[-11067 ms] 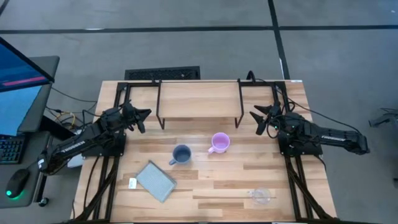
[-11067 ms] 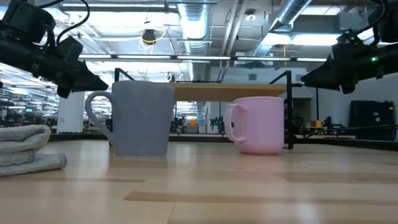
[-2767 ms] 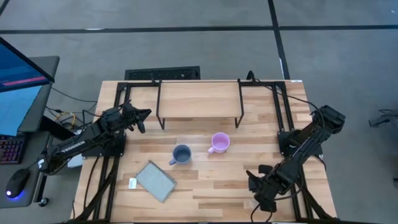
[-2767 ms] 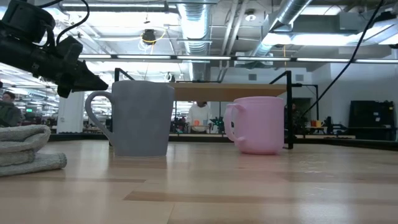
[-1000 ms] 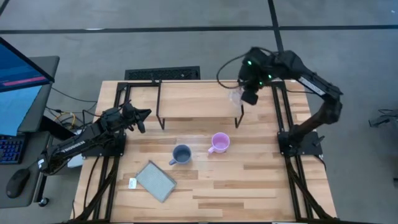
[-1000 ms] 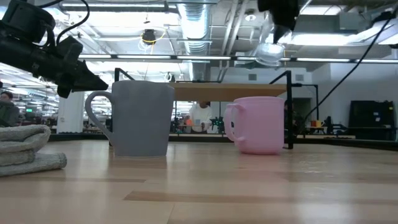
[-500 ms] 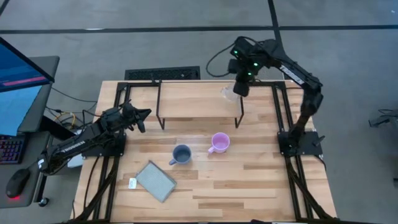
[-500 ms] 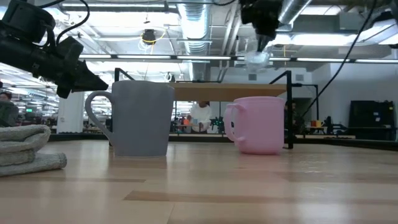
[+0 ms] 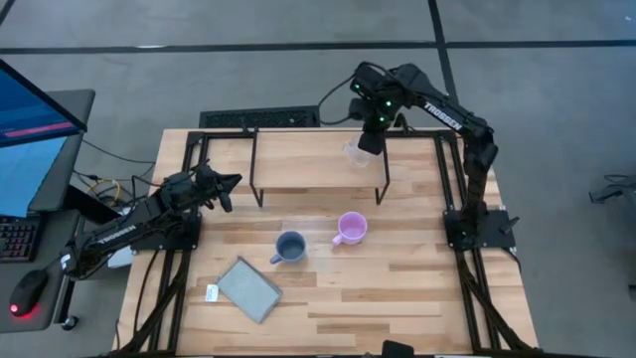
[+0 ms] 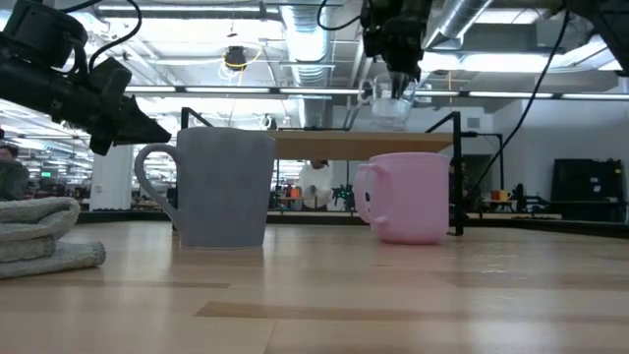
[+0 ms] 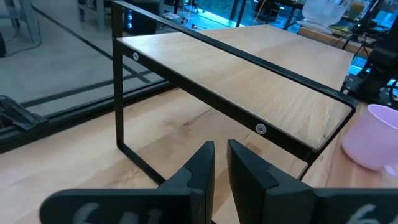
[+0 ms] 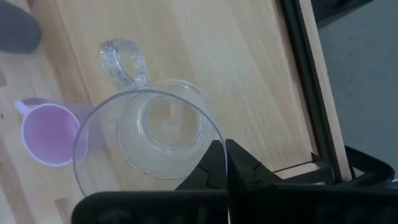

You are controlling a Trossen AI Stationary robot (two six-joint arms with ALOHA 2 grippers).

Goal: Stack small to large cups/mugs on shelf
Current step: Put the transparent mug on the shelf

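My right gripper (image 9: 370, 141) hangs over the right end of the shelf (image 9: 308, 159), shut on the small clear glass cup (image 9: 355, 152). In the low view the cup (image 10: 391, 108) sits just above the shelf board (image 10: 334, 145). The pink mug (image 9: 351, 229) and the grey-blue mug (image 9: 289, 247) stand upright on the table in front of the shelf. My left gripper (image 9: 225, 189) waits by the shelf's left leg, shut on nothing (image 11: 219, 163). My right gripper pinches the glass cup's rim (image 12: 214, 138) between its two fingers, on the side opposite the handle (image 12: 124, 61). The fingers come from above, pointing down. The cup hangs nearly upright, mouth up, close over the shelf board; whether its base touches the board I cannot tell.
A flat grey pad (image 9: 248, 288) lies at the near left of the table, with a small white tag (image 9: 212, 292) beside it. The shelf's black frame legs (image 9: 383, 189) stand between the board and the mugs. A monitor (image 9: 30, 129) stands off the table's left edge.
My right gripper has carried the glass cup toward the table's left, in over the shelf's right end, and down toward the board. The cup, tilted a second ago, now hangs nearly upright.
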